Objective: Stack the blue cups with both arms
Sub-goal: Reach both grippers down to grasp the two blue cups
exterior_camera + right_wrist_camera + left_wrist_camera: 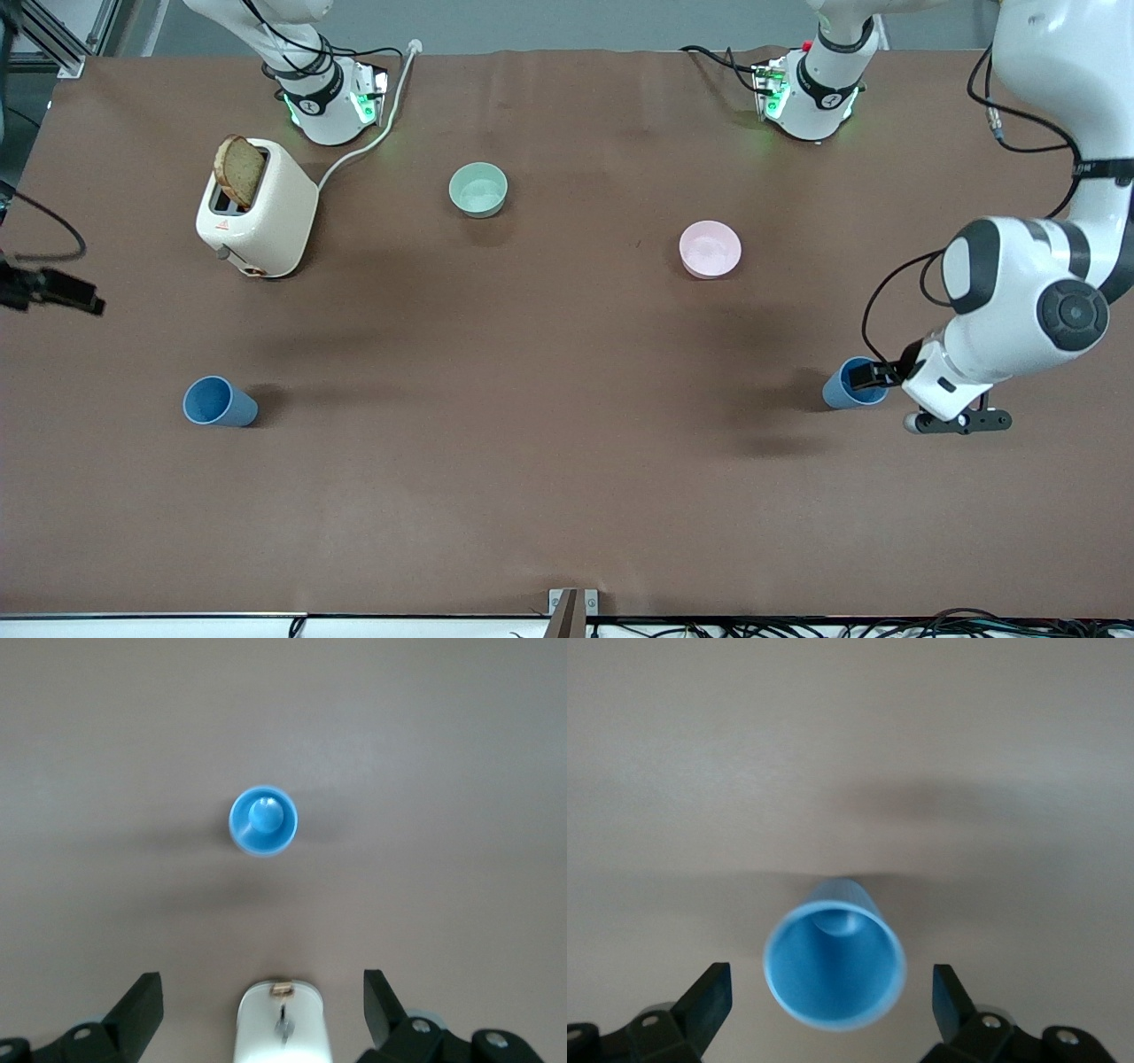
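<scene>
Two blue cups stand upright on the brown table. One blue cup (220,401) is toward the right arm's end; it also shows in the right wrist view (263,820). The other blue cup (844,390) is toward the left arm's end. My left gripper (875,379) is open right at this cup. In the left wrist view the cup (833,970) sits between the spread fingers of the left gripper (831,992), untouched. My right gripper (264,997) is open and empty, high over the table; it is at the edge of the front view.
A cream toaster (266,217) with a slice of bread (239,170) stands near the right arm's base, its white cable (372,133) running back. A pale green bowl (478,189) and a pink bowl (710,248) sit mid-table, farther from the front camera than the cups.
</scene>
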You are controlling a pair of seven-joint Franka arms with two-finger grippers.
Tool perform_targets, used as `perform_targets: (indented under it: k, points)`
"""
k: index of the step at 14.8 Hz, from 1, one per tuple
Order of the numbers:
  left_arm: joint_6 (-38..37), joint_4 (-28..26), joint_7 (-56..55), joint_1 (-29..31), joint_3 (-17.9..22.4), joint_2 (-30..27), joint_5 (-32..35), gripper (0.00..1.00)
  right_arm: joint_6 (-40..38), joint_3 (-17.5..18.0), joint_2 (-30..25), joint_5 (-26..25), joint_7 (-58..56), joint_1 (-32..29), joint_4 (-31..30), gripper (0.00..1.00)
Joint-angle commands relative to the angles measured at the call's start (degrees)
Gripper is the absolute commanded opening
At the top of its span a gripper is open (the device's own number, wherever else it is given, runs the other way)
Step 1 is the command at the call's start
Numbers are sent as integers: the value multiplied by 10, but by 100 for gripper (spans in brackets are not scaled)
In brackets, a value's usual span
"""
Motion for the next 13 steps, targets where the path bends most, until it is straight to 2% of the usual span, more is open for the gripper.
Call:
perform_targets:
  k: [1, 2, 5, 8, 11, 13]
  points:
    - [10, 9, 1, 10, -4, 25, 10, 100, 55, 4, 59, 9, -26, -17, 2, 100]
    - [10, 7, 3, 14, -4, 33, 11, 98, 81, 4, 80, 9, -28, -20, -1, 100]
    - [10, -9, 27, 17, -4, 38, 10, 80, 161, 4, 110, 9, -27, -20, -48, 100]
    - [10, -14, 28, 21, -5, 46, 10, 46, 260, 4, 110, 8, -28, -20, -124, 100]
    - [9, -12, 26, 19, -6, 47, 9, 16, 274, 4, 128, 8, -28, -20, -134, 100]
    - [9, -10, 25, 17, -6, 47, 7, 3, 295, 5, 144, 8, -27, -20, -134, 99]
